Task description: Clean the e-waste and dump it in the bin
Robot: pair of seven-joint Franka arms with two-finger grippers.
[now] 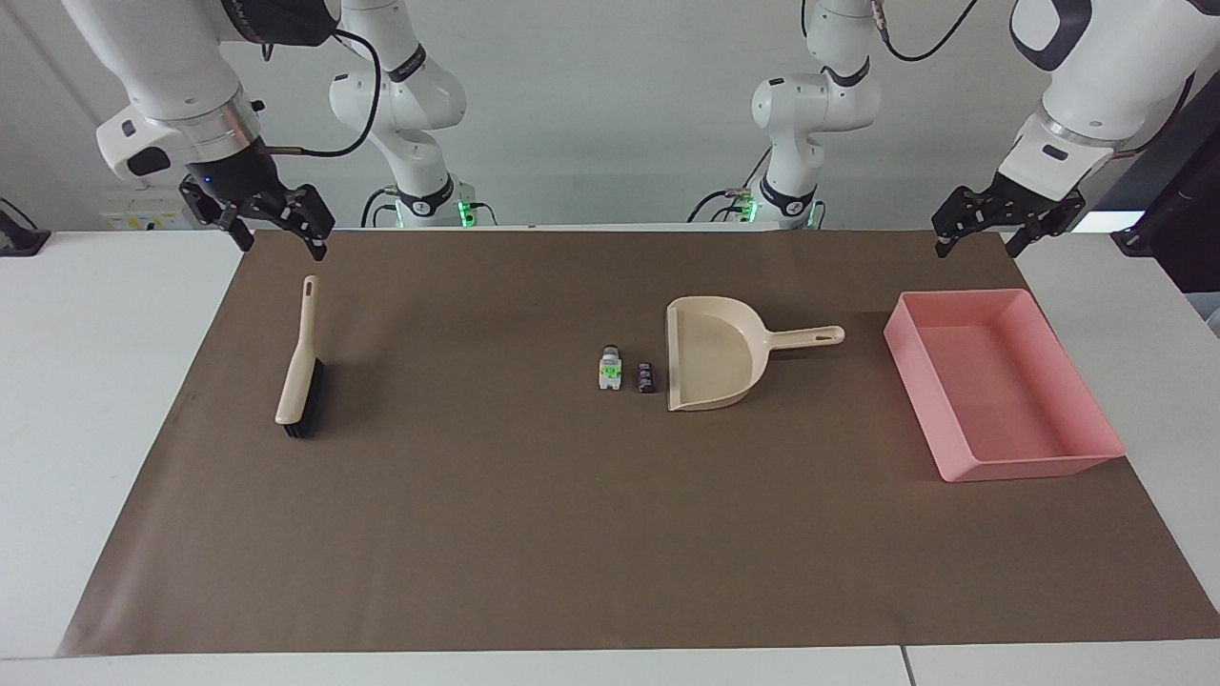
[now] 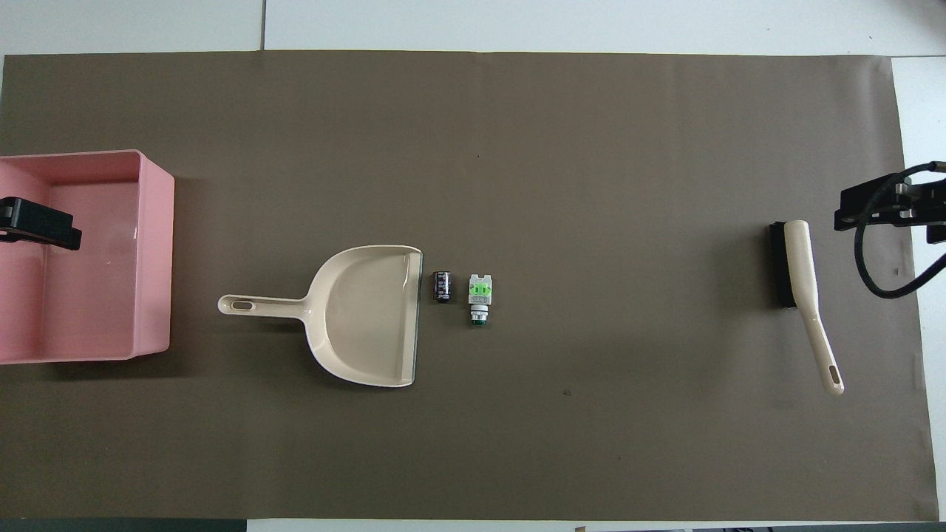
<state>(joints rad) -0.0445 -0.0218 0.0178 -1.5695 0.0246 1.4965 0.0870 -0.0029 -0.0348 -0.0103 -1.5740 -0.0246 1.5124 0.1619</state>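
Observation:
The e-waste lies mid-mat: a white block with green marks point(image 1: 610, 370) point(image 2: 480, 292) and a small black-purple piece point(image 1: 646, 377) point(image 2: 442, 286) beside it, just off the mouth of the beige dustpan point(image 1: 710, 367) point(image 2: 362, 318). The pink bin point(image 1: 991, 467) point(image 2: 155, 258) stands toward the left arm's end and holds nothing. My left gripper point(image 1: 977, 248) point(image 2: 41, 222) hangs open and empty, raised over the bin. My right gripper point(image 1: 282, 243) point(image 2: 887, 207) hangs open and empty, raised over the mat near the brush's bristle end.
A beige brush with black bristles point(image 1: 300, 367) point(image 2: 802, 281) lies toward the right arm's end, its handle pointing to the robots. The dustpan's handle points toward the bin. A brown mat point(image 1: 534, 534) covers the white table.

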